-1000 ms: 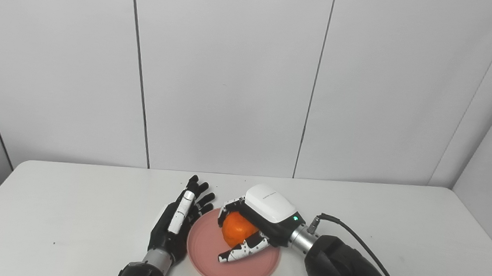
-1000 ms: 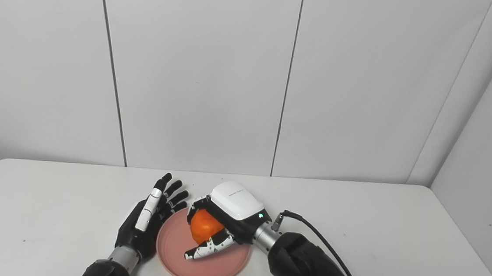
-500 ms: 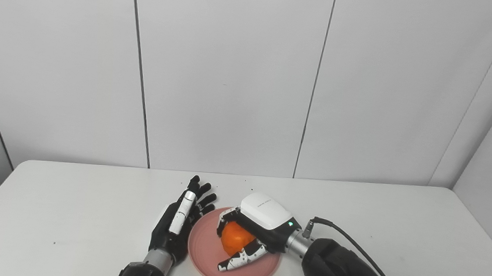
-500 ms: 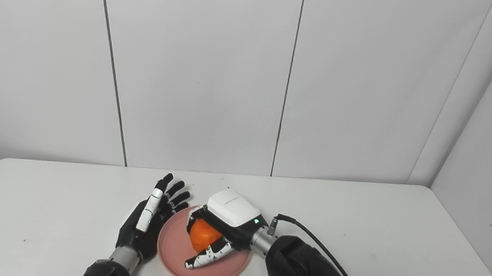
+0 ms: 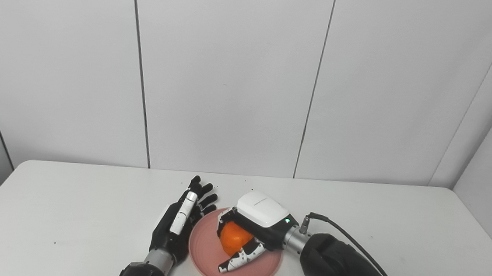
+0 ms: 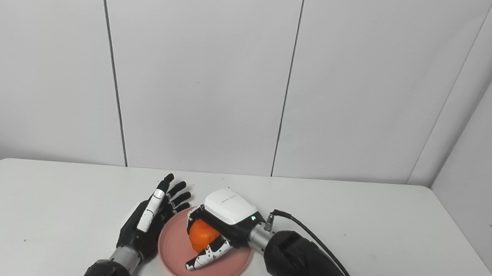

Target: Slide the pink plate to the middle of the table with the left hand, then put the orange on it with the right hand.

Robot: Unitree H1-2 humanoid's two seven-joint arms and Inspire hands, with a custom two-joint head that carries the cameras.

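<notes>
Setting the orange down on the plate.

Left hand [image 5: 177,227] resting edge-on at the left rim of the plate [image 5: 206,257], fingers spread and straight, holding nothing, just beside or touching the rim — cannot tell which. Plate lying near the middle of the worktop [image 5: 69,212], toward its front edge. Orange [image 5: 233,238] low over the centre of the plate, wrapped by the right hand [image 5: 249,230], fingers curled over the top and thumb below; contact between fruit and plate hidden. Best to lower until the fruit sits, open slowly, then lift straight up, guarding against a roll toward the rim.
</notes>
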